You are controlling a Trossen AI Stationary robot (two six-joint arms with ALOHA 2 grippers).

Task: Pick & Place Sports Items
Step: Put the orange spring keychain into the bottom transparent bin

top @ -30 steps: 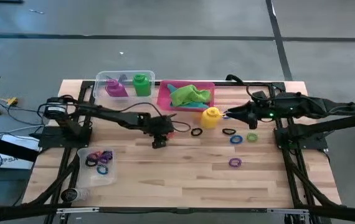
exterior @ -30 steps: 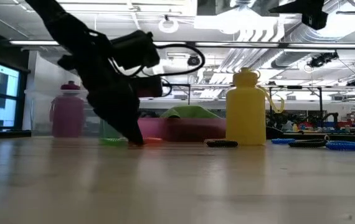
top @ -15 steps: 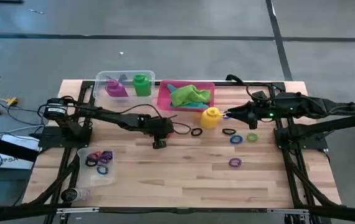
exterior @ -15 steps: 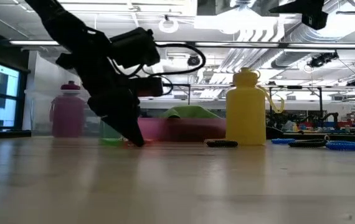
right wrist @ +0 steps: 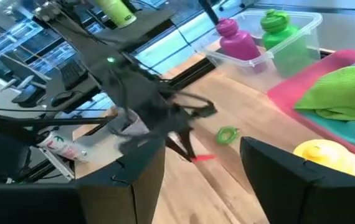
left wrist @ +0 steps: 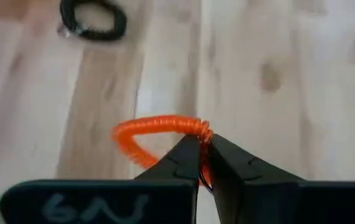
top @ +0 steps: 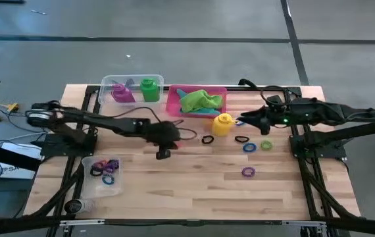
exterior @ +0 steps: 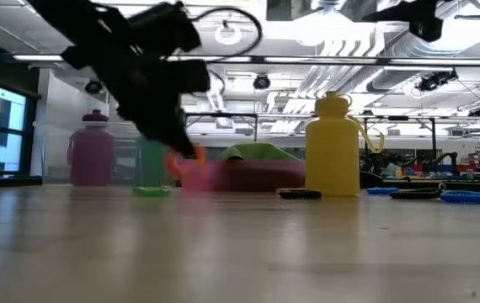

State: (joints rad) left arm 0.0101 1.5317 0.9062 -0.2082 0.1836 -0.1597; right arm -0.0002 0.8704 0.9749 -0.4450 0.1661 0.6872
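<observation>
Ring [left wrist: 159, 134]: orange, coiled, thin loop, pinched in left tool [left wrist: 203, 163]; seemingly lifted off table [top: 194, 184]. Right tool [right wrist: 193, 180] open.

Light wooden table [top: 194, 187]. Directly on it: clear tub [top: 132, 81] and pink tray [top: 172, 101] at far edge, yellow bottle [top: 223, 123] beside tray, second clear tub [top: 102, 186] near left, loose rings [top: 248, 172] scattered right of centre.

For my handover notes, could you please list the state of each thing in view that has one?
left pincer: shut on orange ring, lifted off the table
orange ring: gripped, hanging
right pincer: open, beside yellow bottle
yellow bottle: upright on table
purple bottle: in clear tub
green bottle: in clear tub
green cloth: crumpled in pink tray
</observation>
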